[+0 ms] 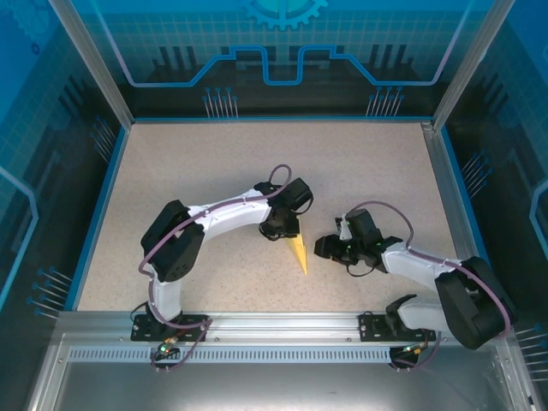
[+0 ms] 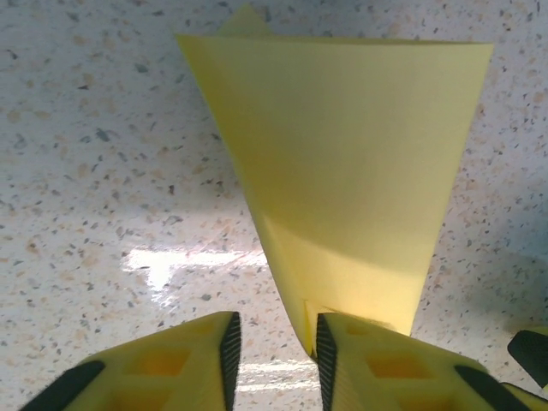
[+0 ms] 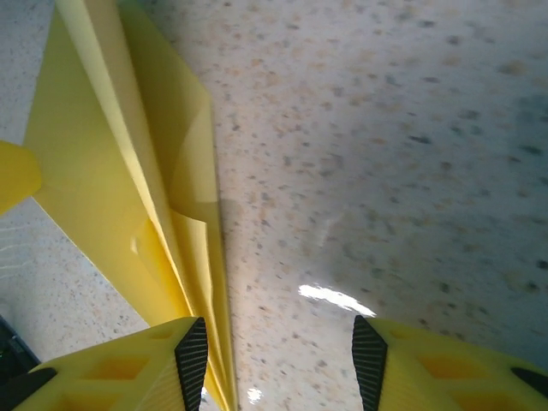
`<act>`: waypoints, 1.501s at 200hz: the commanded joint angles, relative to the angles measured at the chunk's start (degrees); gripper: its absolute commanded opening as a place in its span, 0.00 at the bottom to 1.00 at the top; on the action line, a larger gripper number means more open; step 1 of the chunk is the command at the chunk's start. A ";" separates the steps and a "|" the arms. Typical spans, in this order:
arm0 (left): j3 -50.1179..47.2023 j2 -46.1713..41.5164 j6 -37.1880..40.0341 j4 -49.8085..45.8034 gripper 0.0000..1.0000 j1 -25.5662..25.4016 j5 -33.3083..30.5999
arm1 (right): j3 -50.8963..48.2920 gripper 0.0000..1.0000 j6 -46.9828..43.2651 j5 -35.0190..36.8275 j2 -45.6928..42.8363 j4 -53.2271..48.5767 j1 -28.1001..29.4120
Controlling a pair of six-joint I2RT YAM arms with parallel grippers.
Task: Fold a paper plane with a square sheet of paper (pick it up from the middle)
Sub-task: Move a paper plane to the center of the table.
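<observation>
The paper plane, a pale-yellow pointed dart folded from the square sheet, lies mid-table with its tip toward the near edge. My left gripper sits at its wide far end. In the left wrist view the paper plane narrows toward my left gripper; its folded edge rests against the right pad, and bare table shows between it and the left pad. My right gripper is just right of the dart. In the right wrist view the paper plane runs past the left finger of my open right gripper.
The speckled table is bounded by a blue rim and metal posts at the far corners. An aluminium rail carrying both arm bases runs along the near edge.
</observation>
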 commanded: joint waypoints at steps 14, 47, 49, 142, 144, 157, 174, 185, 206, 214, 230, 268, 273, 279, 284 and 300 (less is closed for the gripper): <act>-3.41 -3.66 0.14 1.85 0.26 0.16 -0.82 | 4.40 0.51 -1.72 -2.12 3.47 2.11 3.25; -4.96 -4.57 0.08 2.96 0.21 0.43 -0.51 | 7.13 0.51 -2.57 -2.84 8.14 2.64 4.35; -5.05 -4.59 0.06 2.99 0.21 0.38 -0.57 | 7.25 0.51 -2.60 -2.91 8.40 2.71 4.32; -5.46 -4.59 0.40 3.09 0.20 0.61 -0.50 | 12.16 0.48 -5.43 -6.79 16.26 3.83 6.28; -5.44 -4.59 0.38 3.09 0.20 0.62 -0.44 | 12.16 0.48 -5.46 -6.73 16.28 3.91 6.36; -5.34 -4.59 0.32 3.19 0.20 0.62 -0.25 | 12.25 0.47 -5.67 -6.03 16.10 3.37 6.86; -5.28 -4.57 0.57 3.13 0.20 0.68 -0.17 | 12.17 0.47 -6.01 -4.53 15.59 2.31 7.33; -5.33 -4.68 0.55 3.12 0.20 0.71 -0.32 | 11.77 0.47 -6.03 -4.40 15.02 2.53 7.36; -5.49 -4.62 0.67 2.87 0.20 0.76 -0.33 | 11.54 0.50 -6.29 -4.48 14.11 2.70 7.53; -5.61 -4.71 0.67 3.00 0.20 0.79 -0.33 | 11.55 0.52 -6.51 -4.16 13.71 2.41 7.61; -5.77 -4.89 0.59 3.00 0.20 0.80 -0.34 | 11.80 0.54 -7.06 -3.93 13.38 1.83 7.67; -5.82 -5.12 0.42 3.17 0.20 0.85 -0.08 | 12.02 0.56 -7.55 -3.70 13.43 1.40 8.10; -5.82 -5.20 0.42 3.30 0.20 0.88 0.02 | 11.99 0.55 -7.53 -3.75 13.47 1.57 8.14; -5.75 -5.21 0.47 3.39 0.20 0.84 0.04 | 11.98 0.54 -7.45 -3.75 13.62 1.66 8.23; -5.74 -5.21 0.48 3.44 0.20 0.87 0.19 | 12.11 0.52 -7.44 -3.63 13.84 1.63 8.30; -5.78 -5.16 0.48 3.48 0.20 0.88 0.20 | 12.66 0.44 -7.60 -2.65 14.89 0.68 8.63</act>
